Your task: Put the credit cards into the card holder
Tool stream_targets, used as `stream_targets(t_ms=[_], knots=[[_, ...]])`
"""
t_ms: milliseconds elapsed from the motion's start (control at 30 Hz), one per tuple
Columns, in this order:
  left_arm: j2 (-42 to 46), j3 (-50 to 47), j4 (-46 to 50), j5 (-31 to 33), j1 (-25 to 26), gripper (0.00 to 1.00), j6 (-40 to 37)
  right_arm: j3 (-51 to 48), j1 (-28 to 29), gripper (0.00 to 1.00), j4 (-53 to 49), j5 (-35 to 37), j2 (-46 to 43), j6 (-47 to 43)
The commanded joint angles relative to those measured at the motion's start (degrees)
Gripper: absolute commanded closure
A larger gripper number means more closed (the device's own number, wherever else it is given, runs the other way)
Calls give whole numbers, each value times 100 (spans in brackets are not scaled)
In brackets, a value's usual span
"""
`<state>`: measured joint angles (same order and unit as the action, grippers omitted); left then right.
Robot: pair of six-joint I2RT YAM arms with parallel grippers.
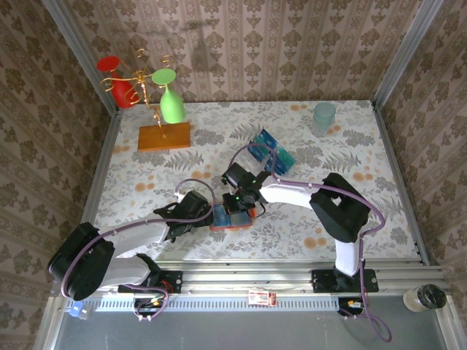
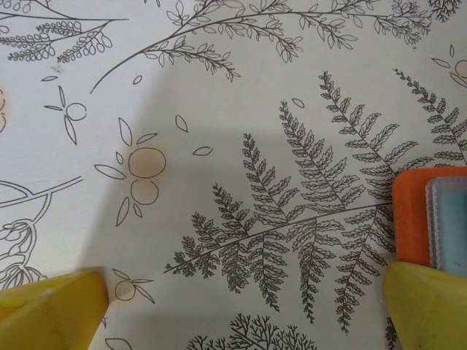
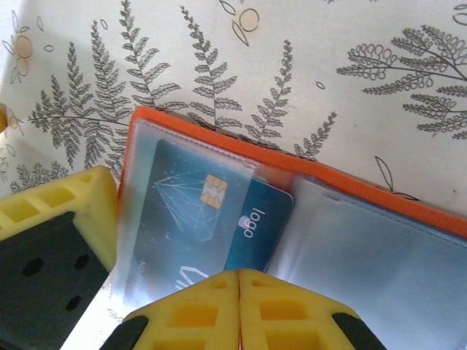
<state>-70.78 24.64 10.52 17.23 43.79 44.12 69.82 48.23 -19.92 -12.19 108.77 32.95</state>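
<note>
Though nothing sits between its fingers, left gripper (image 2: 244, 306): jaws wide. It is lower left of centre in the top view, low over the table (image 2: 219, 146), with the holder's edge just beside its right finger.
Holder (image 3: 219, 140): lies open and flat at lower centre of the top view, between the two grippers. The orange rim faces out and the clear sleeves face up.
Card (image 3: 191, 211): one blue-teal card is in the left sleeve. Its left part is under the clear flap, while its right end looks uncovered.
Right gripper (image 3: 239, 281): jaws closed together, tips at the card's near edge. Whether they pinch the card or only nudge it, I cannot tell.
Other cards (image 1: 271, 153): a blue and teal bunch right of centre in the top view, well apart from the holder.
Done: one card mostly seated, by my reading.
Left: push that card fully home, then fetch and insert the rest.
</note>
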Motion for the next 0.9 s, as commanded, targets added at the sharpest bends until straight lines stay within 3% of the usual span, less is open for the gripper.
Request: stream_targets(t_ms=[0, 467, 867], knots=[[-221, -179, -99, -218, -46, 0, 51, 137, 53, 93, -110, 14, 200, -2], [-289, -179, -226, -275, -38, 0, 29, 366, 174, 93, 37, -275, 510, 166], [260, 14, 221, -210, -121, 0, 44, 409, 119, 93, -16, -254, 297, 142]])
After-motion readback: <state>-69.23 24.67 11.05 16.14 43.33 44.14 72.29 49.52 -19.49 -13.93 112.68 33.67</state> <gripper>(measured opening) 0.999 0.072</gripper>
